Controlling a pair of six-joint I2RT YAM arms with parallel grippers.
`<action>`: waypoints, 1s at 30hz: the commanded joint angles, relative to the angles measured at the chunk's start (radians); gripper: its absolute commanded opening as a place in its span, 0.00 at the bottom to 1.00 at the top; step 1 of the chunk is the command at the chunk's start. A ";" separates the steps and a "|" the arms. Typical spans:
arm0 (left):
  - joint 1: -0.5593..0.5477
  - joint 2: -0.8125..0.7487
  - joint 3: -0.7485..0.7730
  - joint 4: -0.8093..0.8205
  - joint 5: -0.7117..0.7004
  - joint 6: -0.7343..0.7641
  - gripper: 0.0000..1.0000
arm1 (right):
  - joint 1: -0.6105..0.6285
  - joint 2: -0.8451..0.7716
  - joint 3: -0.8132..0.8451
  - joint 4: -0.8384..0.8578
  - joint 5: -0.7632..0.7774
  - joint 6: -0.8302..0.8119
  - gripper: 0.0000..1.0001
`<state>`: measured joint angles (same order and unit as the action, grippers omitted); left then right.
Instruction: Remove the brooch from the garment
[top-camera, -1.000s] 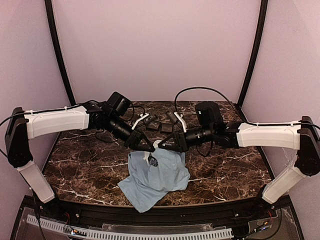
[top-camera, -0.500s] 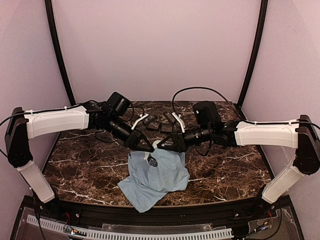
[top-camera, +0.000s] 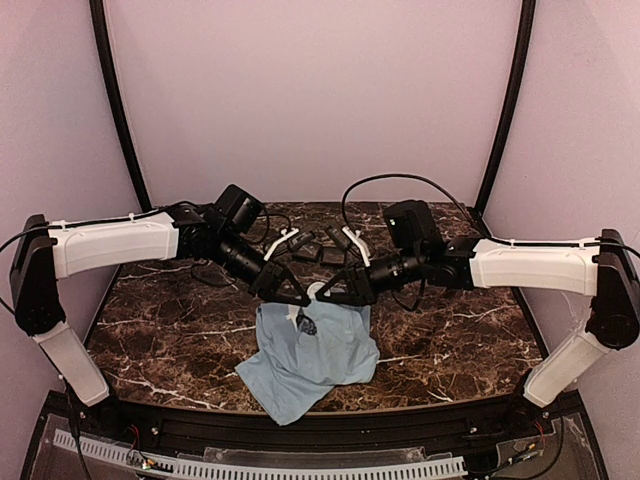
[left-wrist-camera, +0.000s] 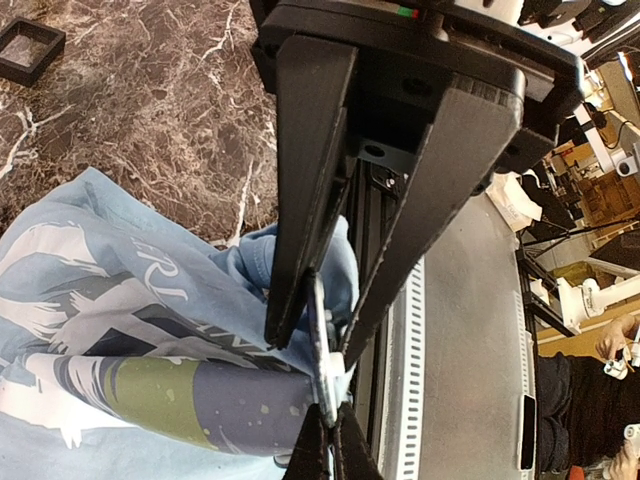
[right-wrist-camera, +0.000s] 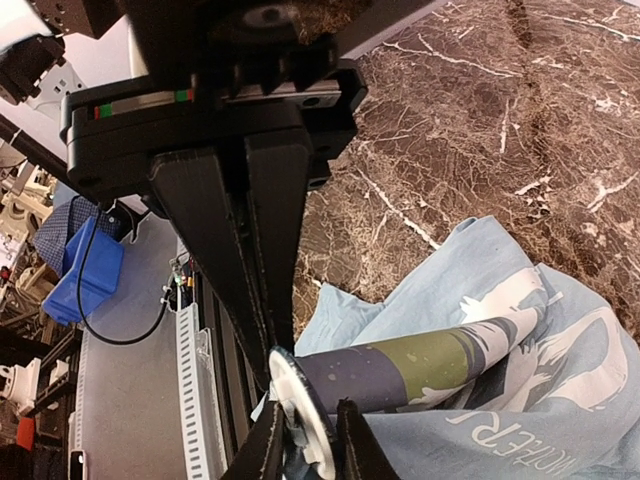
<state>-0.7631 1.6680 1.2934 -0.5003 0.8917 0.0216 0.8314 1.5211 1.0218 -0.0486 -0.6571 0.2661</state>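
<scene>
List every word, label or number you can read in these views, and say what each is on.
On the shirt: pale capital lettering in the print, upside down and cut off at the picture's edge in the right wrist view, folded in the left; not reliably readable.
On the brooch: seen at a steep angle, nothing readable.
Elsewhere: no legible text.

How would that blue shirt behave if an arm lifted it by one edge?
Probably floppy: the shirt lies crumpled in soft folds on the table. Likely light too: the cloth looks thin where it bunches at its top edge. It would probably sag and trail rather than keep its shape.
</scene>
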 joint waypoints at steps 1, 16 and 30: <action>-0.013 -0.037 0.012 0.066 0.060 0.005 0.01 | -0.003 0.011 0.011 -0.064 -0.036 -0.005 0.20; -0.012 -0.022 0.023 0.043 0.033 0.015 0.01 | -0.055 -0.111 -0.010 -0.016 -0.032 0.051 0.55; -0.013 -0.026 0.021 0.045 0.046 0.014 0.01 | -0.055 -0.036 -0.002 0.014 -0.104 0.064 0.23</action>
<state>-0.7715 1.6680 1.2934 -0.4717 0.9092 0.0231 0.7807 1.4643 1.0225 -0.0692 -0.7265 0.3252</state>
